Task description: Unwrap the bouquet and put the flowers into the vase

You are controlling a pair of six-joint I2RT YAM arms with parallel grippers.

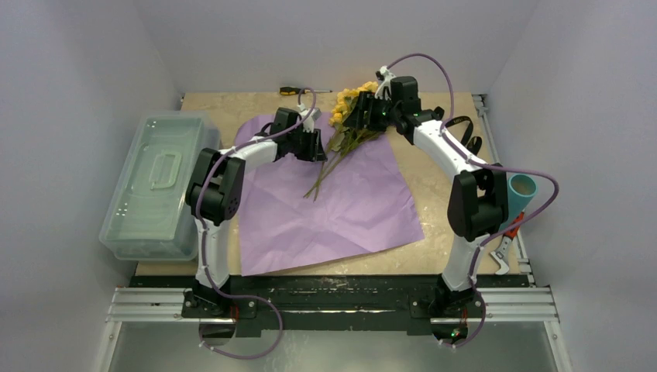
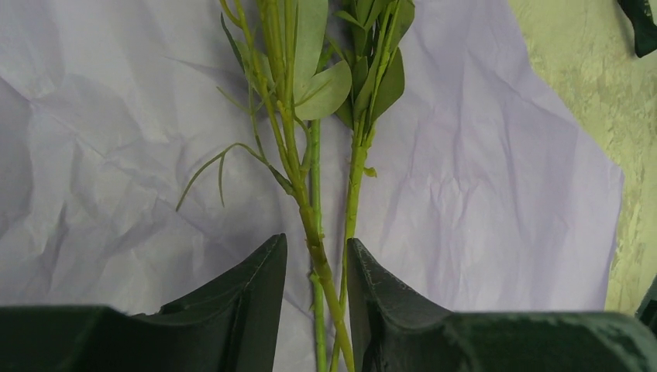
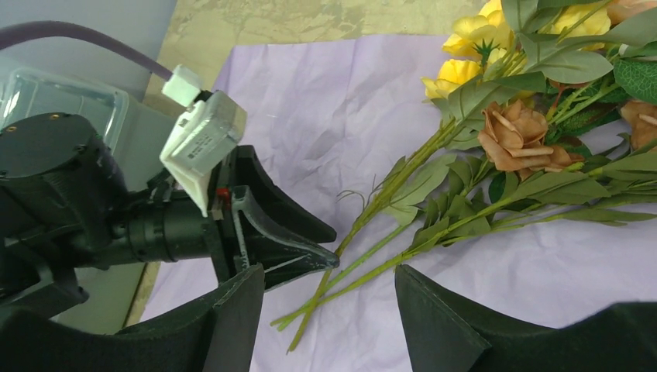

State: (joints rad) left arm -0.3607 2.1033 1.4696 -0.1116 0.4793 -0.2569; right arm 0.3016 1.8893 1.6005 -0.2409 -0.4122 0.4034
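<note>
between left gripper (image 2: 315, 252) jaws, flowers (image 2: 308, 209)

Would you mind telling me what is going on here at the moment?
Two robot arms are getting flowers into a vase. The lilac paper already lies spread flat, with the flowers loose on it. The left hand straddles the stems low down, a gap showing beside them. The right hand is open above them, further toward the blooms. The vase sits at the right, no flowers in it yet.

Robotics lab test cell. Plain white walls (image 1: 77, 62) enclose tabletop (image 1: 232, 105) on three sides; arm bases (image 1: 209, 301) bolted to aluminium rail (image 1: 147, 304); exposed purple cabling (image 1: 422, 55); screwdriver (image 1: 298, 91) at rear edge.
</note>
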